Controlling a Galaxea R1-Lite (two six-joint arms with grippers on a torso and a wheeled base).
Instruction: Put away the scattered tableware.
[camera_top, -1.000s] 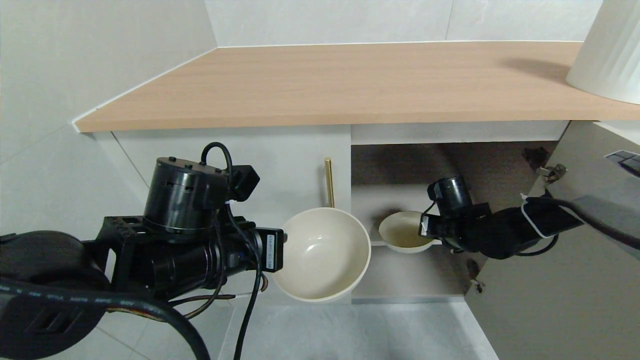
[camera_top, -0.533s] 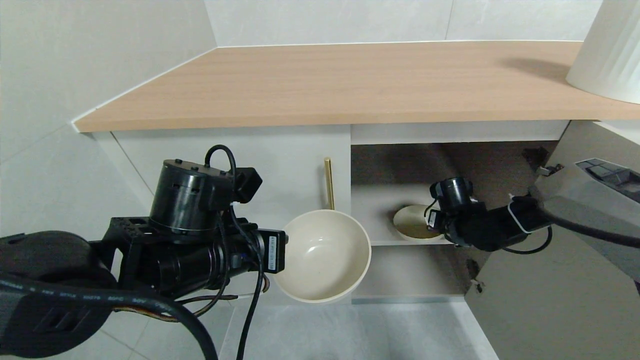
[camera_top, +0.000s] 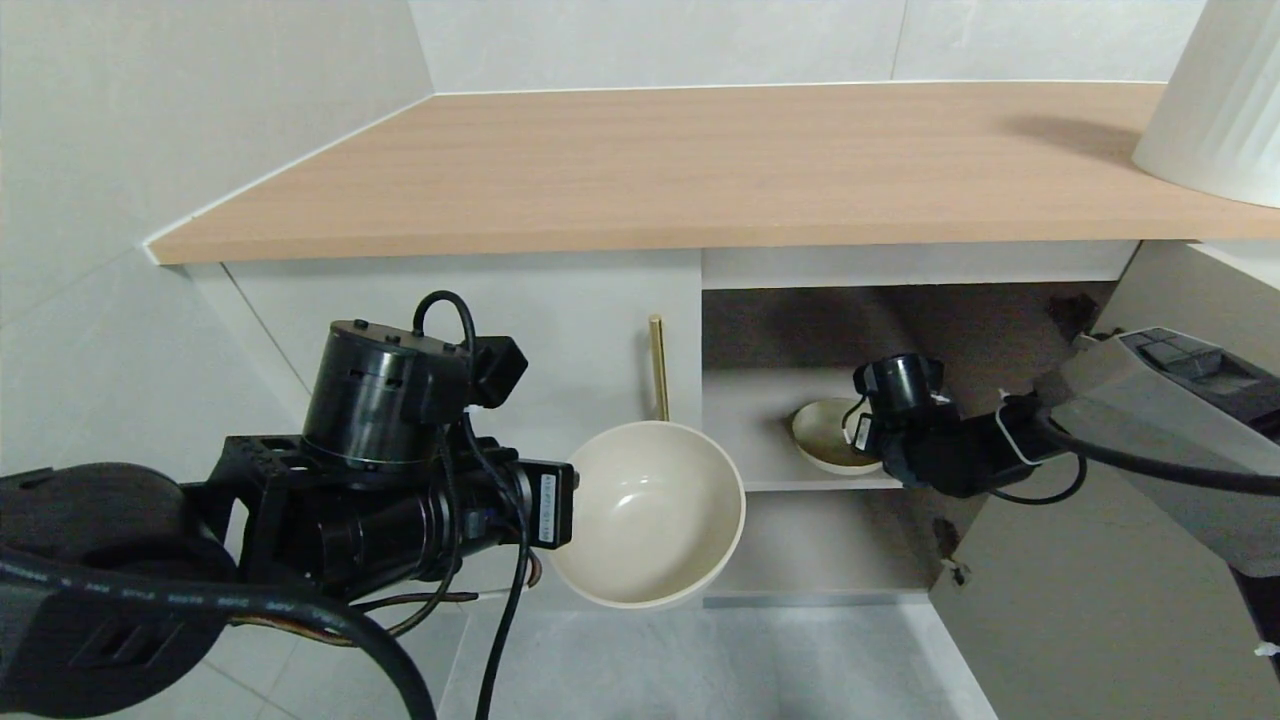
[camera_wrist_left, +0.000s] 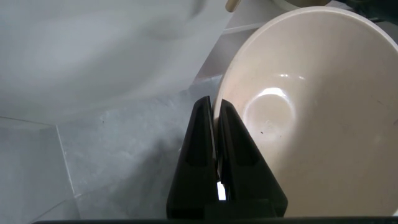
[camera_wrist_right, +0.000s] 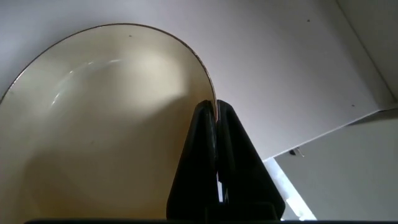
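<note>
A large cream bowl (camera_top: 645, 520) hangs in the air in front of the closed left cabinet door, below the gold handle. My left gripper (camera_top: 560, 500) is shut on its rim; the left wrist view shows the fingers (camera_wrist_left: 216, 127) pinching the bowl (camera_wrist_left: 317, 106) edge. A smaller cream bowl (camera_top: 832, 437) sits over the cabinet's middle shelf (camera_top: 760, 430), inside the open right compartment. My right gripper (camera_top: 862, 440) is shut on its rim, and the right wrist view shows the fingers (camera_wrist_right: 216, 124) clamped on that small bowl (camera_wrist_right: 106, 112).
A wooden countertop (camera_top: 700, 170) runs above the cabinet, with a white ribbed container (camera_top: 1215, 100) at its right end. The right cabinet door (camera_top: 1100, 560) stands open at the right. A gold handle (camera_top: 658, 365) marks the closed left door. Grey tiled floor (camera_top: 700, 660) lies below.
My right arm has carried the small bowl deeper into the cabinet, from the shelf's front edge to over the shelf. The left arm and its large bowl shifted only slightly.
</note>
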